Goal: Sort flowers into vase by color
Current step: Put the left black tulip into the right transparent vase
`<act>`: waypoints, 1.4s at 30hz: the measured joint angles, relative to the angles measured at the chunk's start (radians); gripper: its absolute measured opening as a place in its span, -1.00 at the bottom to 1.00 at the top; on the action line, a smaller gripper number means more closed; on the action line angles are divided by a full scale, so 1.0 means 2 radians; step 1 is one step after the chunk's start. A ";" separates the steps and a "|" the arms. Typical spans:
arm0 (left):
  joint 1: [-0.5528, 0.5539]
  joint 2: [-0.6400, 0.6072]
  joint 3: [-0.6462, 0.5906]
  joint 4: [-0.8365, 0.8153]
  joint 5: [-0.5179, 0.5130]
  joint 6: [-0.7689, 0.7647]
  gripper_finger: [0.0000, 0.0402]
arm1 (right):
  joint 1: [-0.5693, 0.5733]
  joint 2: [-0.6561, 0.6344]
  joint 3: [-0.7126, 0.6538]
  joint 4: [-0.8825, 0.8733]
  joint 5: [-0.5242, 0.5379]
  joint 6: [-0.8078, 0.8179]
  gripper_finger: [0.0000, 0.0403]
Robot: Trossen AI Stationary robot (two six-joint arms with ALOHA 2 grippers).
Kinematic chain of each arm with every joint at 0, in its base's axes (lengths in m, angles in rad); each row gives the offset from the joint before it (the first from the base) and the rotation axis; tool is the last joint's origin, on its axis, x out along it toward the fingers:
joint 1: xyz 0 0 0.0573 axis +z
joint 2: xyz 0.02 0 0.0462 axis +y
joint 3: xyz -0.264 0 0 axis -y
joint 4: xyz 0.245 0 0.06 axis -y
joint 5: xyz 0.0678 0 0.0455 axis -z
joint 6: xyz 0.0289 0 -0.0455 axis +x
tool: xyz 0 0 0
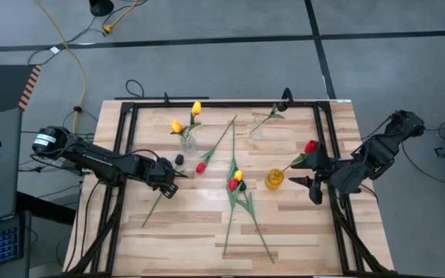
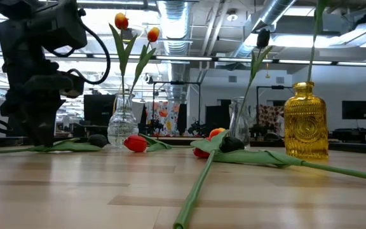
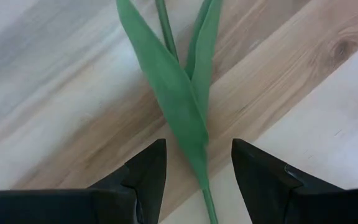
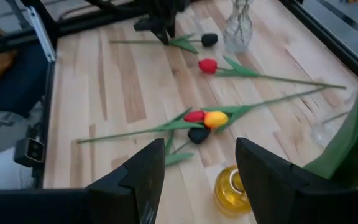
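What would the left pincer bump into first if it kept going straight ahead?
The left pincer is open and straddles a flower's green leaves, so it would probably meet that leaf and stem first, then the wooden table underneath. The remaining gap is hard to judge.

The right hand (image 1: pixel 309 181) is not gripping the red-headed artificial tulip (image 1: pixel 310 146), its stem mostly hidden.
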 joint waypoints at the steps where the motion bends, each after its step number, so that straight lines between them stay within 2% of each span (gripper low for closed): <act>1: 0.000 0.000 -0.003 0.006 0.000 -0.001 -0.16 | 0.000 -0.002 0.000 0.002 0.000 -0.001 0.10; 8: 0.000 0.000 -0.010 0.011 0.000 -0.003 -0.16 | 0.000 -0.002 0.000 -0.001 -0.001 0.004 0.10; 15: 0.000 0.000 -0.010 0.017 -0.001 -0.003 -0.16 | -0.001 0.035 0.000 -0.026 -0.020 0.050 0.10; 19: 0.000 0.000 -0.010 0.020 -0.001 -0.003 -0.16 | -0.001 0.053 0.000 -0.027 -0.056 0.061 0.10; 26: 0.000 0.000 -0.011 0.022 -0.002 0.000 -0.16 | 0.000 0.081 0.000 -0.098 -0.095 0.152 0.10; 32: 0.000 0.000 -0.011 0.025 -0.002 0.001 -0.16 | 0.001 0.091 0.000 -0.111 -0.139 0.200 0.10; 42: 0.000 0.000 -0.011 0.025 -0.002 0.012 -0.16 | 0.011 0.083 0.000 -0.155 -0.250 0.252 0.10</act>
